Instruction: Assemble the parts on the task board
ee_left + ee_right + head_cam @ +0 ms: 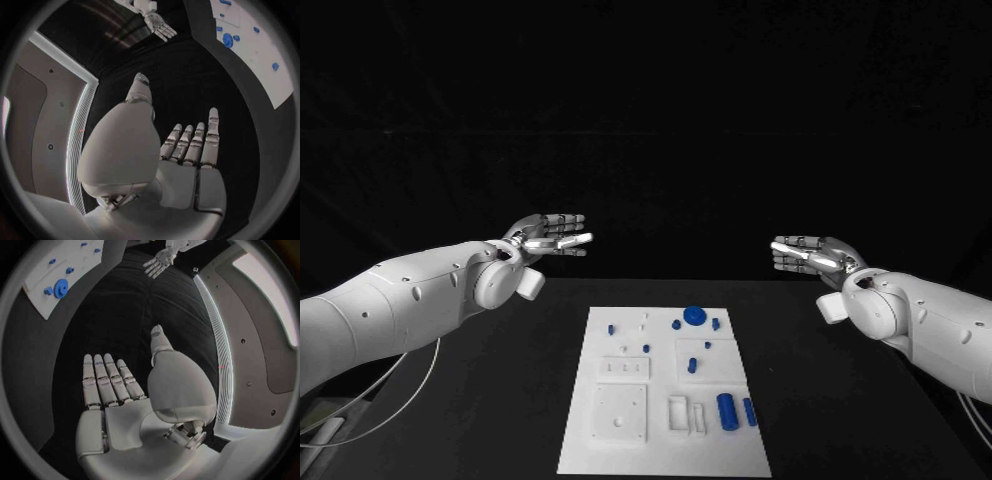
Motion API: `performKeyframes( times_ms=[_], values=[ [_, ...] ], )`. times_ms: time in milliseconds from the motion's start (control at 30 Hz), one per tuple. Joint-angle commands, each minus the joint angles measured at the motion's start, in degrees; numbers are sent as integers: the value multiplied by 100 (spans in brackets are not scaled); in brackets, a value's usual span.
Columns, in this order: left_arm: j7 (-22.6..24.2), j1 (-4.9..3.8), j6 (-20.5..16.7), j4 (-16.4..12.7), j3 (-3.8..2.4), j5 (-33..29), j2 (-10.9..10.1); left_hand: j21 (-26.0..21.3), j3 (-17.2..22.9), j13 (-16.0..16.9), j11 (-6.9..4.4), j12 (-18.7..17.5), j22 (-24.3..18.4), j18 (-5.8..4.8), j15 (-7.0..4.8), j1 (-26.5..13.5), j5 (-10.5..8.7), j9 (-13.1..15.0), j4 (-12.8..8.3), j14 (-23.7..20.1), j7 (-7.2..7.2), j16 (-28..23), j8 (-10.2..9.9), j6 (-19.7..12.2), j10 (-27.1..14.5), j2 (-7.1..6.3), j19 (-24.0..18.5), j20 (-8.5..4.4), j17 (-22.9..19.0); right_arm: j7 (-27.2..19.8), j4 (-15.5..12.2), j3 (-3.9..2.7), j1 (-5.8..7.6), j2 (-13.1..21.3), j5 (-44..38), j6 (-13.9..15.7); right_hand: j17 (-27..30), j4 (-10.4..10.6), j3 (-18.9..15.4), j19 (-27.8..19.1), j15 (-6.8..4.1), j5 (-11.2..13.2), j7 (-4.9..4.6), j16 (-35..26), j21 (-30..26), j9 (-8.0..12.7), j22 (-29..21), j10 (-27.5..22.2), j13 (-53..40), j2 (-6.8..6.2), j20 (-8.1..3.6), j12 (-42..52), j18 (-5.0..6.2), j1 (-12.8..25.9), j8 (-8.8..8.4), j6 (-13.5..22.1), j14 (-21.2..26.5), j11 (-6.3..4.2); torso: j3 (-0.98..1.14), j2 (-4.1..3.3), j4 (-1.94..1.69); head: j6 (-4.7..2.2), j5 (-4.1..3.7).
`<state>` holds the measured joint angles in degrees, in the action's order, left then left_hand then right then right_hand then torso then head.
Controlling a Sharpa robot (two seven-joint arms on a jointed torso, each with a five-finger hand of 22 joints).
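Note:
The white task board (625,440) lies in the middle of the black table, its long side running away from me. Several blue parts sit on it: a round gear-like piece (694,314) at the far end, a fat cylinder (727,410) near the right front, and small pegs between. My left hand (548,238) hovers raised beyond the board's far left corner, fingers apart and straight, holding nothing. My right hand (806,253) hangs likewise beyond the far right corner, empty. The left wrist view shows the left hand's flat palm (187,165); the right wrist view shows the right hand's palm (115,405).
Black table (473,420) surrounds the board on both sides. White cables (372,400) trail off the left edge under my left arm. The board (256,55) and its blue gear (60,288) appear at the rims of the wrist views.

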<state>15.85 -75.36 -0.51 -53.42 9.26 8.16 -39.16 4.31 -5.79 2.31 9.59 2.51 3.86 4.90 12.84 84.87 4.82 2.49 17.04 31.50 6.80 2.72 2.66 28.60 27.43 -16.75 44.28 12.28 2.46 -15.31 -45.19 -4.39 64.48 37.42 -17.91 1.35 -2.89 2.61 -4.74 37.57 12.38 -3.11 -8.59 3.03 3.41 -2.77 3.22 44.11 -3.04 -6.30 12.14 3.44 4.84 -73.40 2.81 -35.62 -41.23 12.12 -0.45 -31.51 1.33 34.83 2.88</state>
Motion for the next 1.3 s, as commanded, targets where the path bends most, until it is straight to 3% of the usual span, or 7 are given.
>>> performKeyframes(
  times_ms=[33, 100, 167, 233, 367, 700, 1300],
  values=[
    [-8, -10, 155, -62, -4, -33, 25, 66, 189, 50, 27, 153, 46, 34, -76, 7, 2, 31, -33, 1329, 114, 238, 85, 384, 884, 139, 224, -48, 97, -68, -57, -5, -5, -14, 82, -7, 12, 284, -15, -142, 20, 35, 42, -25, -29, 10, -14, -154, 8, -120, 18, -35, 28, -128, -12, 150, 178, 2, -3, 2, -3, 3, 4],
    [-9, -10, 160, -94, -4, -27, 31, 290, 537, 78, -11, 308, 115, 47, -291, 15, 190, 72, -238, 2430, 148, 540, 276, 1301, 2361, 539, 666, -231, 96, -65, -86, -5, -7, -18, 83, -10, 12, 336, 11, -140, 24, 35, 41, -25, -25, 10, -12, -140, 8, -111, 23, -34, 33, -219, -12, 141, 187, 2, -1, -1, 1, 2, 6],
    [-13, -10, 157, -131, -4, -6, 38, 455, 596, 84, -92, 309, 134, -68, -469, -169, 373, 132, -940, 2892, 209, 662, 538, 2302, 3054, 966, 1034, -453, 116, -59, -115, -5, -10, -22, 81, -17, 6, 218, 154, -26, 10, -11, -25, -15, -2, 1, 2, 140, -5, 39, 23, 4, 53, -387, 6, -12, 43, 8, -3, 0, 1, 4, 8],
    [-24, -10, 141, -160, -3, 28, 45, 575, 502, 138, -182, 240, 148, -197, -609, -342, 508, 135, -1542, 3193, 167, 842, 505, 2602, 3475, 1278, 1260, -642, 124, -52, -133, -5, -12, -27, 74, -11, 0, -224, 226, 78, -1, -126, -71, -15, 8, -2, 8, 365, -16, 186, 26, -2, 91, -228, -2, -201, -138, 1, -3, 0, -1, 3, 13],
    [-57, -10, 34, -181, -3, 88, 57, 791, 656, 113, -347, 334, 244, -218, -801, -218, 533, 191, -1776, 3546, 89, 1131, 572, 2952, 3928, 1553, 1557, -833, 194, -49, -148, -5, -15, -33, 61, 1, -20, -653, 313, 285, -41, -540, -142, 3, 35, -63, 20, 756, -29, 358, 0, 43, 106, -163, 49, -1014, -508, -53, -3, 2, 0, 1, 19],
    [-9, -10, -129, -123, -3, 84, 66, 935, 632, 117, -309, 188, 299, -236, -761, -534, 458, 188, -2201, 3367, 108, 1248, 312, 2974, 3874, 1618, 1433, -825, 152, -48, -151, -5, -16, -41, 53, -8, -31, -972, 249, 424, -65, -596, -127, 15, 36, -79, 26, 830, -32, 532, -30, 44, 84, -35, 59, -1260, -710, -72, -1, 0, -1, 3, 15],
    [7, -10, -130, -76, -3, 76, 67, 973, 622, 117, -318, 190, 303, -239, -772, -567, 461, 192, -2255, 3383, 105, 1274, 304, 2999, 3901, 1646, 1429, -835, 153, -56, -145, -5, -18, -43, 52, -4, -34, -997, 201, 469, -73, -601, -133, 18, 37, -79, 28, 852, -32, 563, -38, 45, 82, -14, 58, -1260, -778, -82, -1, 1, 1, -43, 49]
  ],
)
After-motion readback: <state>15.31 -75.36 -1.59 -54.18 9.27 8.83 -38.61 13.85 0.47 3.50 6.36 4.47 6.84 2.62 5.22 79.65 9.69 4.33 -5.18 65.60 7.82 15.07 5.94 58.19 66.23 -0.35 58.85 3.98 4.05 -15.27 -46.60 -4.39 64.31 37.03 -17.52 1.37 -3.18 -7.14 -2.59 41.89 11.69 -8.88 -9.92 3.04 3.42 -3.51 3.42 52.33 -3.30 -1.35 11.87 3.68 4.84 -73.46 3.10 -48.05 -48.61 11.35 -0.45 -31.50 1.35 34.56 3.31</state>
